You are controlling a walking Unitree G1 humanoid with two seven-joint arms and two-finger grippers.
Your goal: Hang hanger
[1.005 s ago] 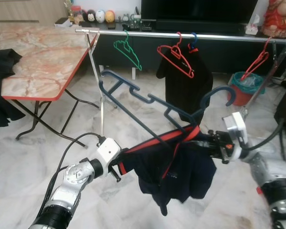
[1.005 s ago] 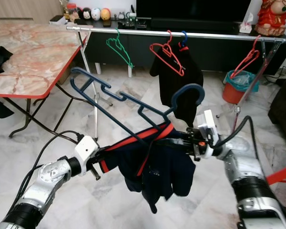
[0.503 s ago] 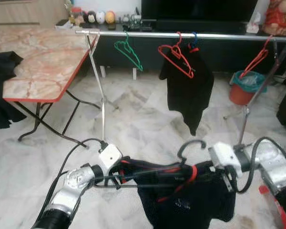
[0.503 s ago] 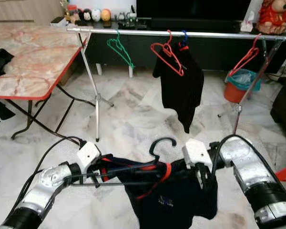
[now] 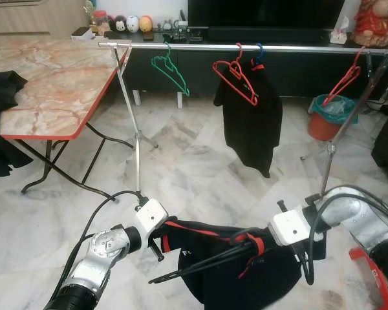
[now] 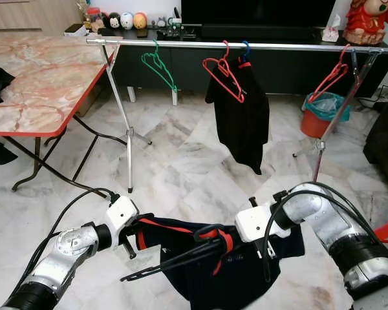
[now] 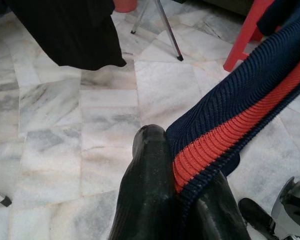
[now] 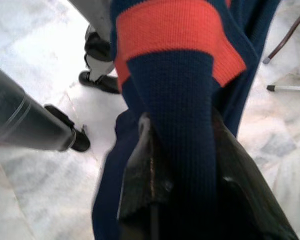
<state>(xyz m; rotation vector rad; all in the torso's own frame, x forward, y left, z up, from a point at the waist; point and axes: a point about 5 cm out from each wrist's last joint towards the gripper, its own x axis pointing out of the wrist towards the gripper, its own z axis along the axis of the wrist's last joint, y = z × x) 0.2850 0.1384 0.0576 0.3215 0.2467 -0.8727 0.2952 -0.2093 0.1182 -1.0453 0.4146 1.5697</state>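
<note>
Silver jointed arms (image 5: 97, 258), white wrist blocks (image 5: 150, 215), looping black cables (image 5: 94, 219)

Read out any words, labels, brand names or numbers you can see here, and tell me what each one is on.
None can be read.
Navy garment stretched between the left gripper and right gripper: a small pale mark near its red trim, too small and blurred to read.
Figurines on the dark cabinet behind the clothes rail: no lettering can be made out.
</note>
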